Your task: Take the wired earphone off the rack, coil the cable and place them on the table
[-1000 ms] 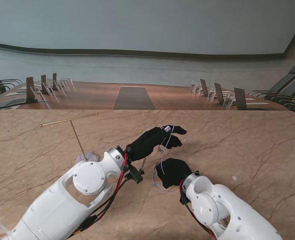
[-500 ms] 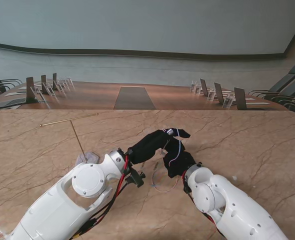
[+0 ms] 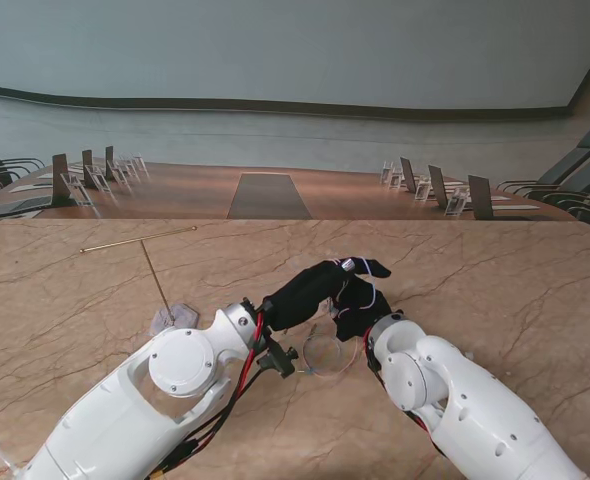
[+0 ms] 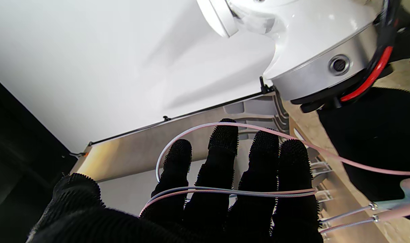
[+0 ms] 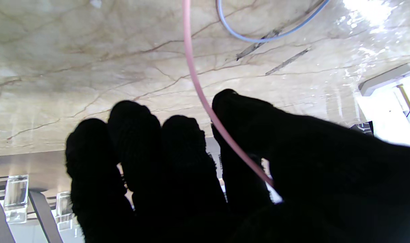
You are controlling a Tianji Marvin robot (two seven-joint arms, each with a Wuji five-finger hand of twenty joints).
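The wired earphone's thin pink and pale-blue cable (image 4: 231,192) runs in turns across the four straight fingers of my left hand (image 3: 320,285), and another pink loop (image 4: 205,126) arcs over the fingertips. My right hand (image 3: 360,310) sits right beside the left fingers, pinching the pink cable (image 5: 225,135) between its thumb (image 5: 292,145) and forefinger. A slack loop of cable (image 3: 325,355) hangs down to the table between the two wrists. The rack (image 3: 173,318), a thin gold T-shaped rod on a small clear base, stands at the left with nothing on it.
The marble table (image 3: 495,270) stretches wide around both arms. A second table with name stands (image 3: 440,190) and chairs lies beyond the far edge. A small white speck (image 3: 468,356) lies to the right of my right arm.
My right hand has moved away from me and up against the left fingers, carrying the cable with it. The hanging loop has shortened and shifted. The left hand has barely moved.
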